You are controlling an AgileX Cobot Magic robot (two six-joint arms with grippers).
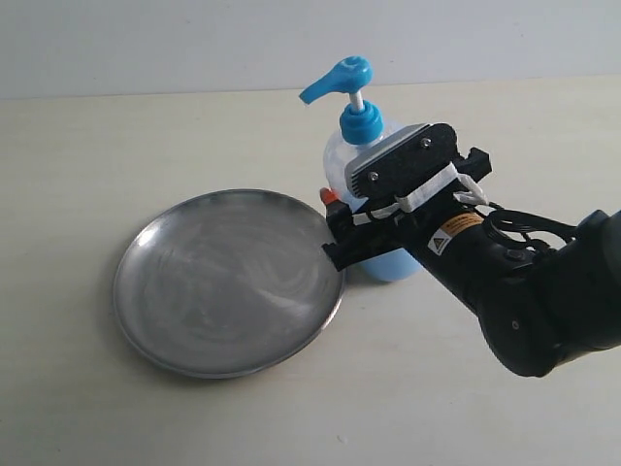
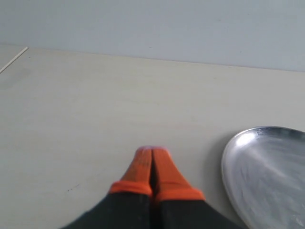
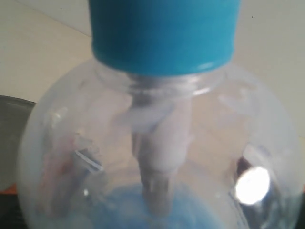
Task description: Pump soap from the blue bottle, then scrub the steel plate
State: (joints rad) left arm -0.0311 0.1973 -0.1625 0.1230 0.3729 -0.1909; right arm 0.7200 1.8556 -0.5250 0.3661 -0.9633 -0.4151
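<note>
The blue bottle (image 1: pixel 374 165) stands upright on the table (image 1: pixel 116 136), at about 2 o'clock from the steel plate (image 1: pixel 228 282) and just beside its rim. Its pump head (image 1: pixel 340 78) is raised, with the spout aimed toward 9 o'clock, the plate's side. Light blue soap (image 1: pixel 393 264) fills only the lower part of the bottle.

The right gripper (image 1: pixel 335 228), its arm stretching off toward 4 o'clock, straddles the bottle's body, and one orange fingertip (image 1: pixel 330 196) shows on the far side. The right wrist view is filled by the clear shoulder and blue collar (image 3: pixel 164 33), so I cannot tell whether the fingers pinch the bottle or merely flank it. The left gripper (image 2: pixel 151 160) hovers over bare table near the plate, its orange tips pressed together.

The step in hand looks like the pumping. To do it well, the right gripper should clamp firmly and low, so the bottle neither tips nor slides. The spout should be confirmed over the plate, which the exterior view leaves unclear. The left gripper's closed tips make a fair pusher. They should come down on the crown of the pump head along the stem, not on the spout's end, which would likely lever the bottle over.
</note>
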